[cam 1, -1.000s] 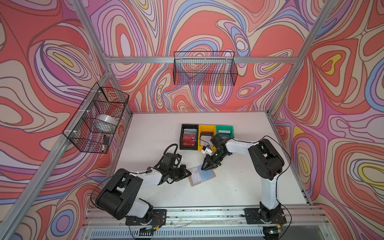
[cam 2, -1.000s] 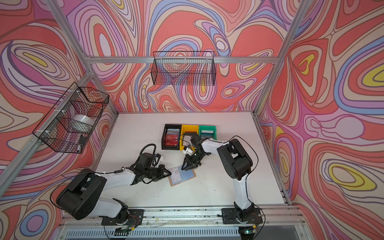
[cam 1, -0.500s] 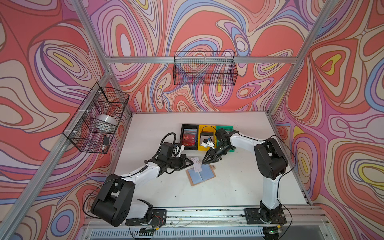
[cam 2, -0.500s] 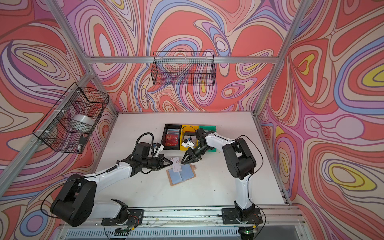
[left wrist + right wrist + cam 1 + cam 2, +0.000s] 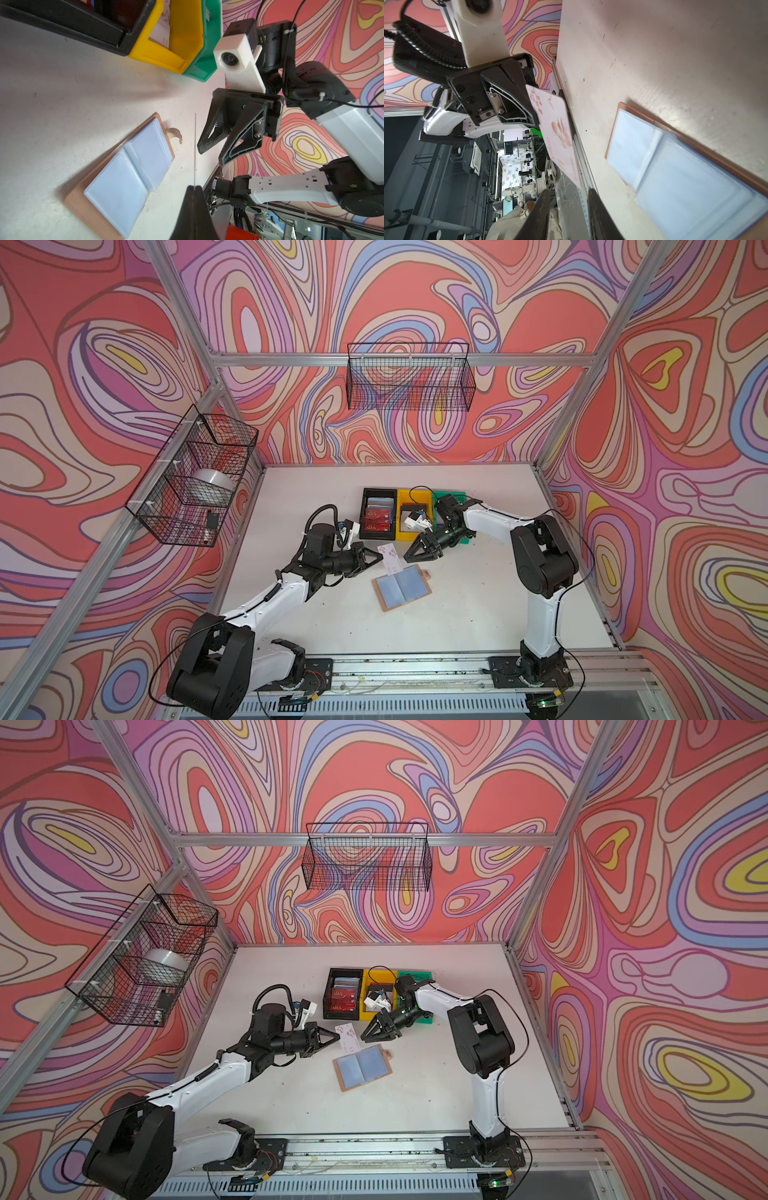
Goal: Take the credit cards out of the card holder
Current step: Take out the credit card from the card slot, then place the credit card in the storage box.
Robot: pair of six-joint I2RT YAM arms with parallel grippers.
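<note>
Table (image 5: 478, 605): card holder (image 5: 402, 588) lies open; left gripper (image 5: 379, 558) pinches credit card (image 5: 392, 562) near it; right gripper (image 5: 409, 558) parted, apparently empty

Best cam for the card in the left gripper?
Right wrist: the card faces it, print clear, left gripper pinching one edge. In both top views the card is tiny; left wrist sees only its edge.

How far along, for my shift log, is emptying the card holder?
Done so far: cards lie in the black bin; the open card holder shows empty-looking sleeves. In hand: the left gripper pinches a white floral card above the table; the right gripper is open. Left: setting that card down; other pages hidden.
</note>
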